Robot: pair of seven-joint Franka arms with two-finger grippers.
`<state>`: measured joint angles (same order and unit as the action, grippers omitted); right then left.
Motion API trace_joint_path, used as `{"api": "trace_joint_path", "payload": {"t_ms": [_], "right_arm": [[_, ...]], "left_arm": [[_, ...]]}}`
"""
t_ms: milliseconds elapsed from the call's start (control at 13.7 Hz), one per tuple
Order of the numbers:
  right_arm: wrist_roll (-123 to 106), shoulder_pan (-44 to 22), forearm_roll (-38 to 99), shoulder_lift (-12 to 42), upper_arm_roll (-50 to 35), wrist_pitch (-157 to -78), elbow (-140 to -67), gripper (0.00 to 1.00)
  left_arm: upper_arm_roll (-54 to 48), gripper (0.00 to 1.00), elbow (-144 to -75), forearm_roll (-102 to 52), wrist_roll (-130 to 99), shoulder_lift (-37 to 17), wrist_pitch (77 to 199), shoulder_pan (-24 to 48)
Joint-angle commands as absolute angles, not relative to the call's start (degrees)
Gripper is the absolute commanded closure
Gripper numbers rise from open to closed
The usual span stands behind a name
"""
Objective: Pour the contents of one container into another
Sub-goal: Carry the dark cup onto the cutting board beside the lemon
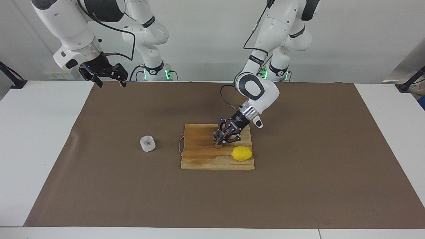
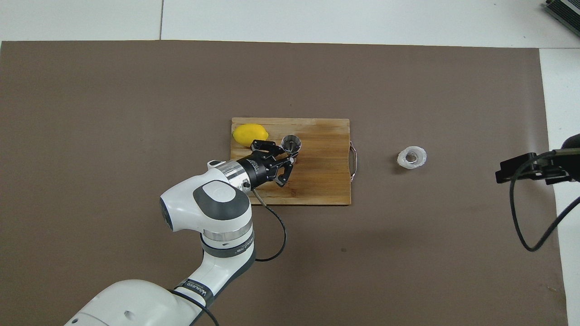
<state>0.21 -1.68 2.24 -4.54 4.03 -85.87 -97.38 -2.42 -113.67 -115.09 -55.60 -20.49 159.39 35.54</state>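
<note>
The clear glass tumbler [image 1: 148, 143] stands alone on the brown mat, beside the cutting board toward the right arm's end; it also shows in the overhead view [image 2: 411, 157]. The steel jigger [image 1: 218, 136] stands upright on the wooden cutting board [image 1: 199, 157], next to the lemon; it also shows in the overhead view [image 2: 291, 143]. My left gripper [image 1: 224, 136] is low over the board, and its fingers converge on the jigger's narrow waist [image 2: 292, 156]. My right gripper [image 1: 110, 83] is open and empty, raised over the mat's edge toward the right arm's end, and waits.
A yellow lemon [image 1: 241, 153] lies on the board's corner toward the left arm's end, close to my left gripper; it also shows in the overhead view [image 2: 250, 134]. The board [image 2: 321, 181] has a wire handle facing the tumbler. The brown mat covers most of the table.
</note>
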Motion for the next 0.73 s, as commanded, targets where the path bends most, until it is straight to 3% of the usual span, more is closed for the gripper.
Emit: {"api": "trace_joint_path", "payload": {"t_ms": [0,73,438,656], "right_arm": [[0.26,-1.67,2.37,-5.80,3.52,-87.18,-99.05,0.00],[-0.69,-1.67,2.72,-5.89,3.43,-87.27,-99.57,0.00],[-30.70,-0.70,7.03,-9.05,3.69,-90.78,-106.35,0.00],[-49.94,1.58,7.12,-9.58,3.87,-97.53,-110.11,0.00]], "left_arm": [[-1.58,0.80,-113.47,-116.28,-51.86,-20.30,160.66,37.00],[-1.67,0.01,-113.47,-116.19,-50.90,-20.30,160.66,37.00],[-1.50,0.00,-113.47,-115.40,-44.05,-19.08,161.37,36.39],[-1.49,0.00,-113.99,-113.39,-35.10,-17.76,161.63,36.39]]}}
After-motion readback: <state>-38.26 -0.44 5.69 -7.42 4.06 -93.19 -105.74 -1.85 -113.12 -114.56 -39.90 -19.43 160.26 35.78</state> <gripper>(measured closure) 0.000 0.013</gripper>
